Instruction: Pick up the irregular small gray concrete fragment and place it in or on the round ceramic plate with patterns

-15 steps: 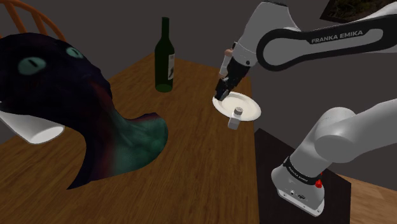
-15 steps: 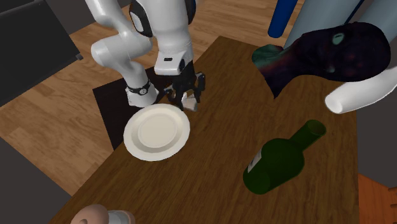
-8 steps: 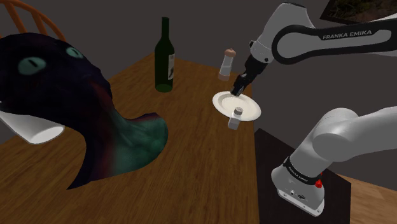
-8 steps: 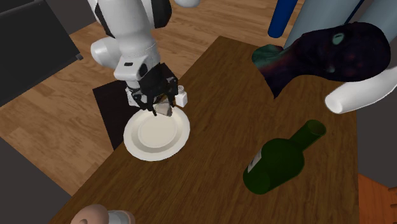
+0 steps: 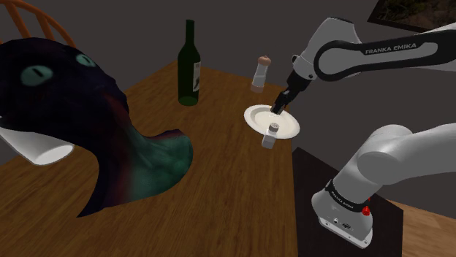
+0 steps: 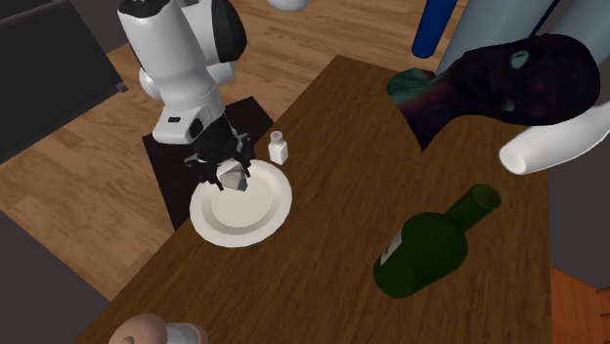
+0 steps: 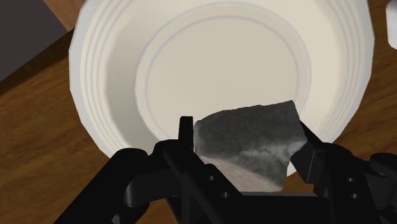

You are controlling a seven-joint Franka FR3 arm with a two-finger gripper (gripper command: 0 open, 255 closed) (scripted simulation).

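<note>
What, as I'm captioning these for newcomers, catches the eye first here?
A huge dark creature-like shape, teal-eyed, looms over the table at the shoulder view's left. Next, the black tool clasps a grey stone fragment over a white plate.

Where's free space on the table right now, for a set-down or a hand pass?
The plate interior is bare under the gripper, shut on the fragment. Open table lies between plate and bottle, and between white shaker and dark figure. Crowded: plate's rim by the shaker and gripper.
</note>
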